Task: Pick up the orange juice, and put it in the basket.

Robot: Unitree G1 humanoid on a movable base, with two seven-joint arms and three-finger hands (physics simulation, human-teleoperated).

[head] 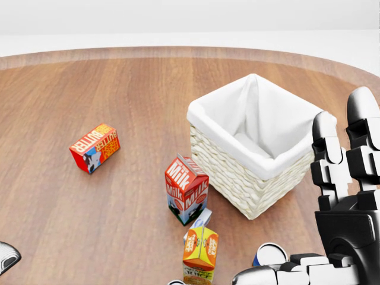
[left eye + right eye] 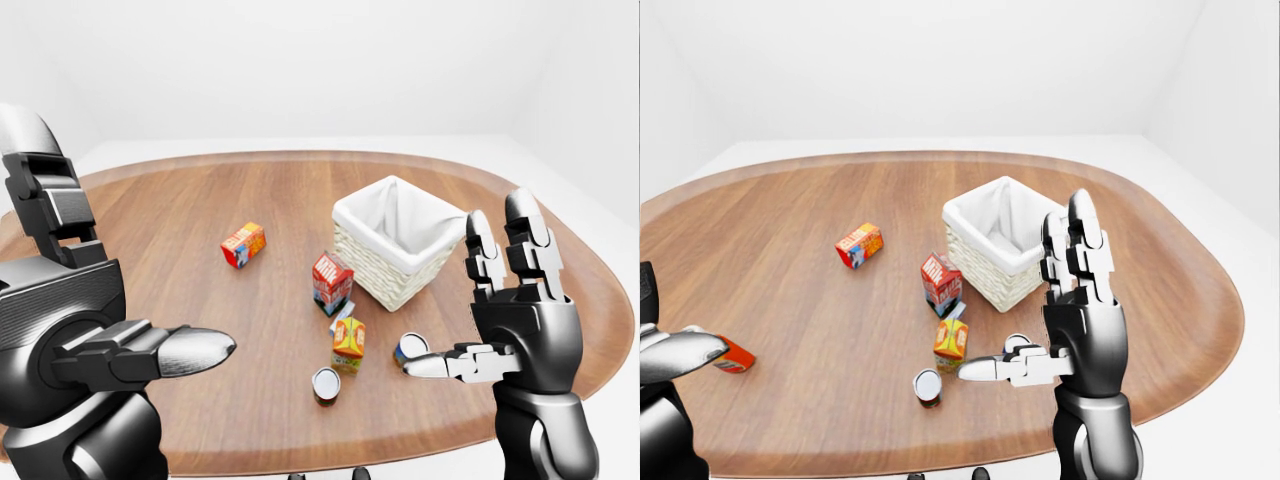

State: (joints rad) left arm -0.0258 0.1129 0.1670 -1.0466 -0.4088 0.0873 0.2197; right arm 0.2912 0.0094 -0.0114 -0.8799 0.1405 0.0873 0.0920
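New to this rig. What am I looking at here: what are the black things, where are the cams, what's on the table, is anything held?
It is a simulator render of a humanoid robot. All three cameras sit on its head, looking out over its arms; the two eye views show the same table, but with the hands in different places in the picture. The black jointed shapes are its own three-finger hands: left hand, right hand. Both are open and hold nothing.

On the round wooden table stand a wicker basket with a white liner, a milk carton, the orange juice carton just below it in the head view, a butter box, two cans, and a ketchup bottle.
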